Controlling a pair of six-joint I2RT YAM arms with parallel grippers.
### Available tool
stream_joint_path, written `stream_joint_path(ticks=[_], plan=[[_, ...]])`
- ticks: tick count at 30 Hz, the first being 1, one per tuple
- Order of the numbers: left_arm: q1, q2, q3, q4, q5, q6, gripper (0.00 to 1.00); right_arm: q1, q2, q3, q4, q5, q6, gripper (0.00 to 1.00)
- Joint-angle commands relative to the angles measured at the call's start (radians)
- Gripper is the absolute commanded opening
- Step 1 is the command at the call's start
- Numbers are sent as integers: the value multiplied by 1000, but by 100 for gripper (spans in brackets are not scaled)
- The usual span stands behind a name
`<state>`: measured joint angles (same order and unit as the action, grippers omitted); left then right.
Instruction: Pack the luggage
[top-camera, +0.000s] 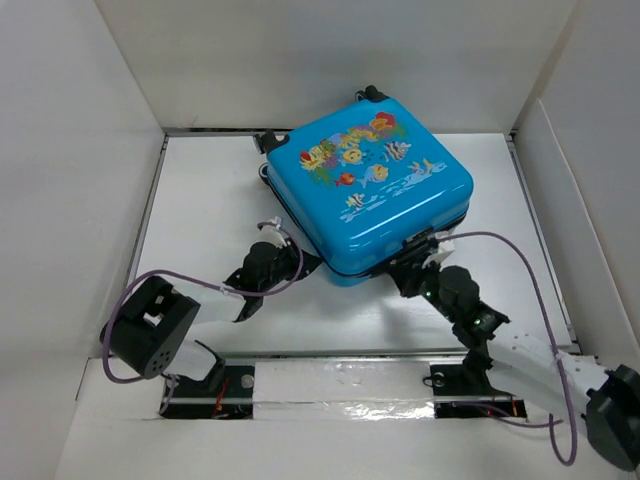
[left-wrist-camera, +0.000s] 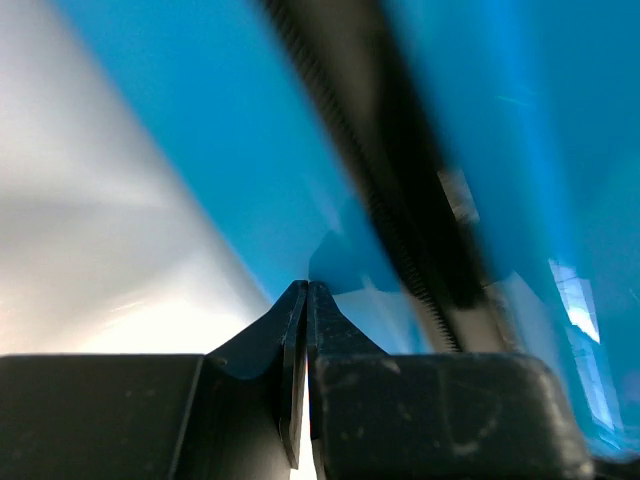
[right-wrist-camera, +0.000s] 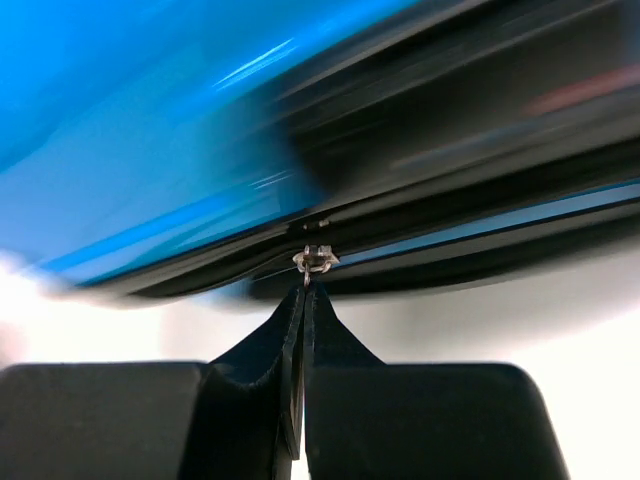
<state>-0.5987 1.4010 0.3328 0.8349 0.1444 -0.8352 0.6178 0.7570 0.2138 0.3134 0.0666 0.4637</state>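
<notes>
Suitcase (top-camera: 370, 190): lies flat on the table (top-camera: 200, 210), lid up, fish print facing up, toward the far side.
Left gripper (left-wrist-camera: 307, 292): fingers pressed together on nothing, tips close to the blue shell beside the zipper (left-wrist-camera: 400, 230).
Right gripper (right-wrist-camera: 305, 292): pinched on the small metal zipper pull (right-wrist-camera: 315, 258) at the near edge.
Handling: probably light, stiff and glossy, so the shell would slip between fingers.
Best hold: the pull itself, or the seam lip.
</notes>
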Motion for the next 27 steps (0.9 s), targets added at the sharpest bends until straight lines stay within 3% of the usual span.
stream_joint_path(ticks=[1,3,7,10,15,16,17,19,20,23,27], plan=[[-64,18,115,227,35,-79,0,207,39,33,36,68,122,0],[-87,32,155,222,23,-82,0,374,129,64,103,157,145,0],[-150,59,222,196,3,-74,0,594,329,206,95,341,122,0],[-173,55,253,153,6,-56,0,611,429,245,137,446,102,0],[-187,61,265,80,1,-39,4,502,545,171,517,432,141,0],[-187,37,268,54,-24,-18,9,490,565,170,533,430,168,0],[-175,14,273,-12,-41,-2,27,490,567,168,550,426,167,0],[-130,-80,287,-118,-135,21,47,502,548,165,549,435,167,0],[-109,-123,281,-184,-190,24,63,502,526,162,535,456,173,0],[-12,-284,258,-246,-324,-42,83,502,490,144,489,447,184,0],[108,-306,419,-324,-427,-38,93,478,453,118,483,408,173,0]])
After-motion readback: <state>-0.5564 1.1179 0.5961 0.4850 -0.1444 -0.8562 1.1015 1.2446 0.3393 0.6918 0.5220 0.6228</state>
